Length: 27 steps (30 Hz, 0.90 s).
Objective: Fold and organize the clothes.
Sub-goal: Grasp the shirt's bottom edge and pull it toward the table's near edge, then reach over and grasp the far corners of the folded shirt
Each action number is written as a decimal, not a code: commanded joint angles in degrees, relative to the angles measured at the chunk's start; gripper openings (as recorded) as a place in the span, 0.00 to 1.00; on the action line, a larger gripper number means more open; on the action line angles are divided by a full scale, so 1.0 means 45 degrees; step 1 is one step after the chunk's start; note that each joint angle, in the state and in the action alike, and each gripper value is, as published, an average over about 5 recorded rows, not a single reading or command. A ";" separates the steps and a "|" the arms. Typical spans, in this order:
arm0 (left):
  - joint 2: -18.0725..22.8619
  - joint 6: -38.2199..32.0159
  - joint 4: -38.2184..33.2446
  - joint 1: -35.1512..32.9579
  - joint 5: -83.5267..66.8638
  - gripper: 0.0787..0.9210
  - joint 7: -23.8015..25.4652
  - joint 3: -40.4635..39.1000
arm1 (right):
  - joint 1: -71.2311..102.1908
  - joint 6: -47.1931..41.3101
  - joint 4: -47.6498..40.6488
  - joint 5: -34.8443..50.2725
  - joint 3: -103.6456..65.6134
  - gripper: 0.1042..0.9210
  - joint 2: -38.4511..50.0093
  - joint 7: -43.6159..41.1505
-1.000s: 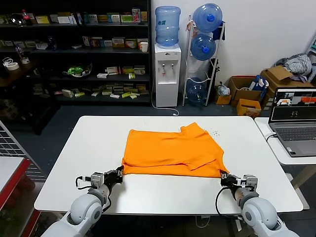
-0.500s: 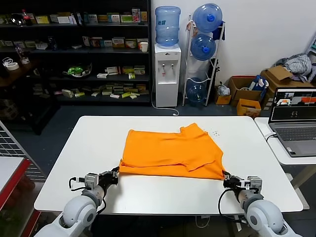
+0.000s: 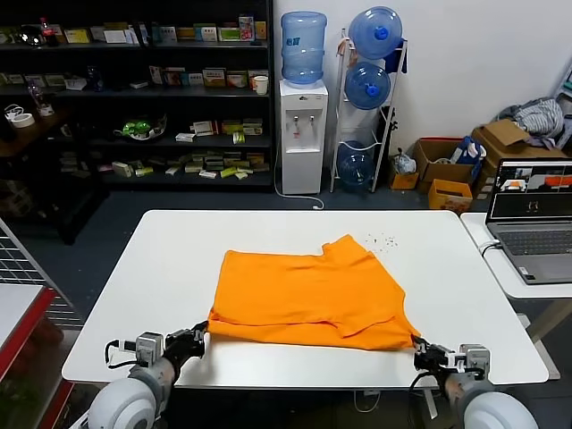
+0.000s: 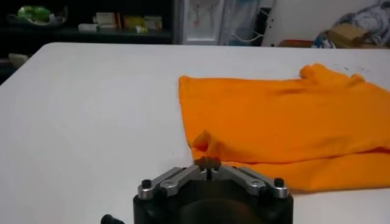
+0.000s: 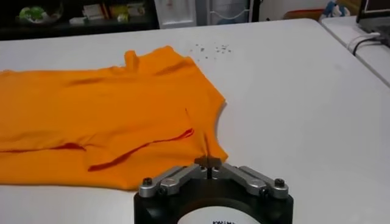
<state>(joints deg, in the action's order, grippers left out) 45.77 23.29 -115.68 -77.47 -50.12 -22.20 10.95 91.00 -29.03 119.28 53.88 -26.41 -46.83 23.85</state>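
Note:
The bright orange T-shirt (image 3: 308,299) lies folded on the white table (image 3: 134,268), near its front edge. My left gripper (image 3: 202,330) is shut on the shirt's front left corner; in the left wrist view the gripper (image 4: 208,163) pinches a small tuft of the shirt (image 4: 280,122). My right gripper (image 3: 417,351) is shut on the front right corner; in the right wrist view the gripper (image 5: 208,162) pinches the edge of the shirt (image 5: 103,115). Both grippers sit low at the table's front edge.
A laptop (image 3: 533,214) stands on a side table at the right. A water dispenser (image 3: 301,121), a rack of water bottles (image 3: 366,98) and shelves (image 3: 134,89) stand behind. Cardboard boxes with a grey cloth heap (image 3: 536,116) are at the far right. A wire rack (image 3: 22,268) is at the left.
Both grippers have pulled back toward the table's front edge, dragging the orange shirt with them. The shirt now lies nearer to me.

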 commanded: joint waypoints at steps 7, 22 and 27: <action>-0.0624 0.0192 -0.1563 -0.2300 -0.0302 0.01 -0.0454 0.0181 | 0.1767 -0.0281 0.0846 0.0039 -0.0497 0.03 0.0190 0.0398; -0.0208 -0.0603 -0.0372 -0.0004 0.0700 0.35 0.0530 0.1533 | -0.1484 0.2117 -0.0036 -0.1239 -0.0422 0.48 0.0411 -0.1423; 0.1016 -0.1436 0.1453 0.2412 0.1220 0.52 0.1453 0.1049 | -0.5563 0.2367 -0.2427 -0.1368 0.1273 0.65 -0.0425 -0.1669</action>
<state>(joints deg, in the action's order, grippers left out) 45.76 21.06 -116.78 -78.31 -47.42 -20.01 15.19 81.47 -22.36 115.59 49.32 -25.16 -46.98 19.05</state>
